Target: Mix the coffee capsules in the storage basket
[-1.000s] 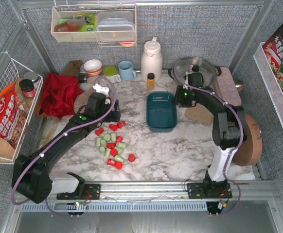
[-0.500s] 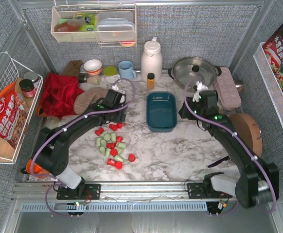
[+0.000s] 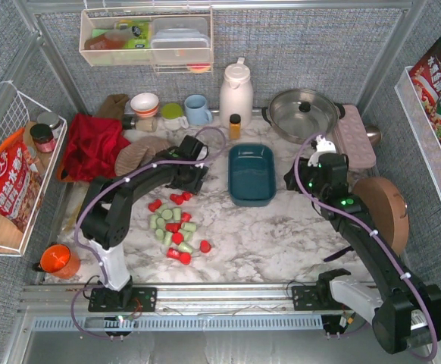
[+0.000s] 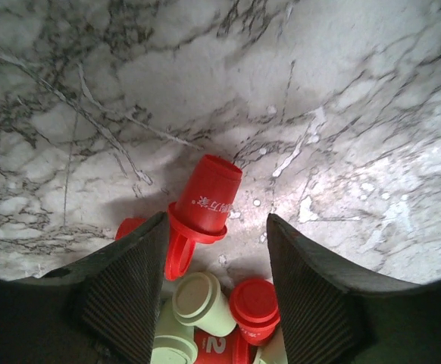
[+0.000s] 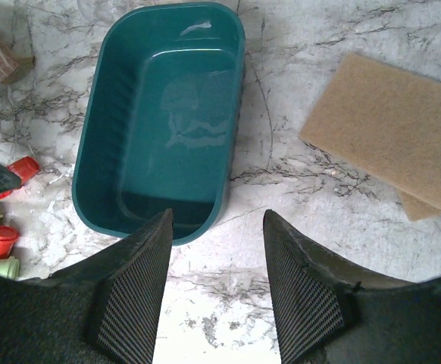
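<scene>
Marble worktop (image 3: pixel 281 235): nothing on it has shifted, only the arms have. Left arm (image 3: pixel 129 186) has swung in from 9 o'clock and now reaches across to the 12 o'clock end of the capsule pile. Right arm (image 3: pixel 372 235) has pulled back from the pot (image 3: pixel 304 110) and sits at 3 o'clock of the storage basket (image 3: pixel 251 174).

The basket stays mid-worktop, and the right wrist view shows it empty. Coffee capsules (image 3: pixel 176 227), red and mint, all lie loose on the worktop at 8 o'clock of the basket, apart from it.

Left hand (image 4: pixel 217 220) has narrowed and straddles one red capsule (image 4: pixel 205 199) lying on its side at the pile's edge. One finger looks to touch its flange and the other is apart, so we call it unclenched, not grasping yet. Right hand (image 5: pixel 217 216) has widened a little. It is unclenched with nothing between the fingers, just beside the basket's rim.

We judge the first pick is being set up. No capsule is in the basket, so the task has barely begun. Next the left hand needs to close squarely, or the round pod may roll out.
</scene>
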